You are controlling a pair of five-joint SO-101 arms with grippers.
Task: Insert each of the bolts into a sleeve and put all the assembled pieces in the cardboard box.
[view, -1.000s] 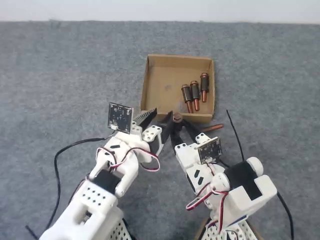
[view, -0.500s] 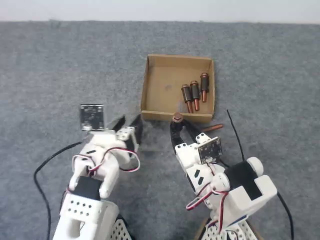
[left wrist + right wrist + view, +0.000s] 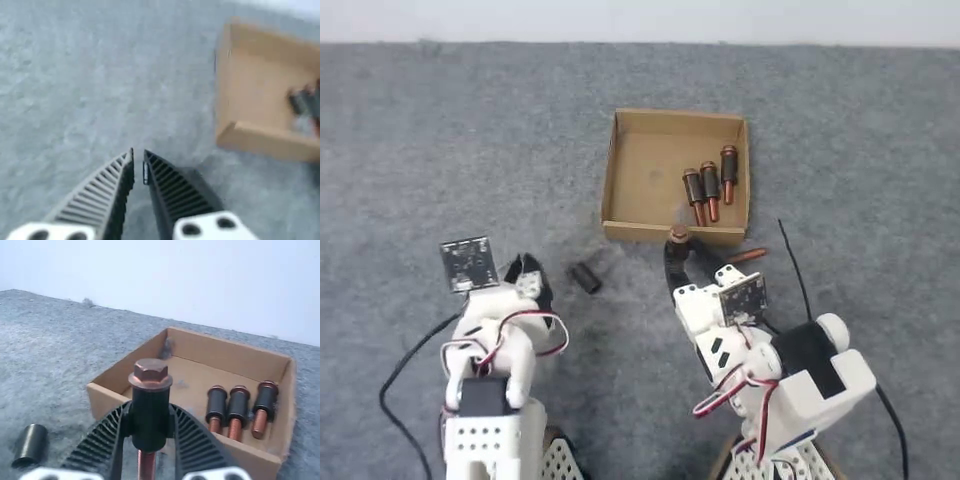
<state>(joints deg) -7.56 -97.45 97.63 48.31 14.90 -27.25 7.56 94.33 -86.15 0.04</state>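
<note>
My right gripper [image 3: 150, 427] is shut on an assembled piece [image 3: 149, 412], a copper bolt in a black sleeve held upright, just in front of the cardboard box [image 3: 620, 170]. Seen from above, that right gripper [image 3: 677, 250] sits at the box's near wall. Three assembled pieces [image 3: 710, 188] lie inside the box [image 3: 225, 357] at its right side. A loose black sleeve [image 3: 585, 277] lies on the carpet left of the right gripper, also visible as a sleeve [image 3: 30, 445] from the right wrist. A bare bolt [image 3: 745, 256] lies right of it. My left gripper [image 3: 137, 160] is shut and empty, back at the left [image 3: 528, 270].
Grey carpet covers the table. Black cables run beside both arm bases [image 3: 795, 275]. The left half of the box floor [image 3: 655, 170] is bare.
The left arm has pulled back to the left and towards its base, away from the right gripper, uncovering the loose sleeve on the carpet. The right arm has kept its place with the assembled piece.
</note>
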